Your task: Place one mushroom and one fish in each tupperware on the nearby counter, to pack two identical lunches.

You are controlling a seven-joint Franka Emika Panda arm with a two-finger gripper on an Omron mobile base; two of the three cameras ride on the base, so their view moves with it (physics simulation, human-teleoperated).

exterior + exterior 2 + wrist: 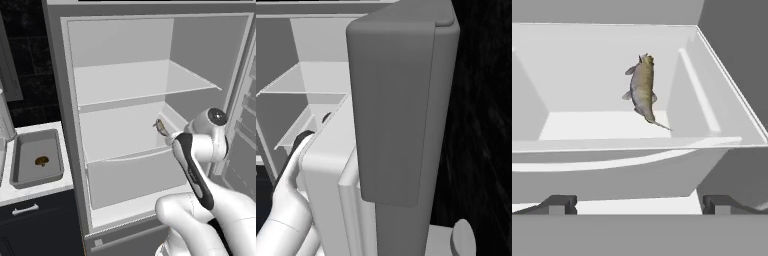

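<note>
A slim grey-olive fish lies flat on the clear shelf over a white fridge drawer, toward the right. My gripper is open just in front of the drawer's front lip, with nothing between its fingertips. From the left base view the fish lies on the clear shelf near the drawer's right side, just ahead of my hand. On the counter to the left sits a grey tupperware holding a small brown mushroom.
The fridge stands open, with a white shelf above the drawer and a lower bin beneath. Its open door stands close on my right. A tall glass-like vessel stands at the counter's back left.
</note>
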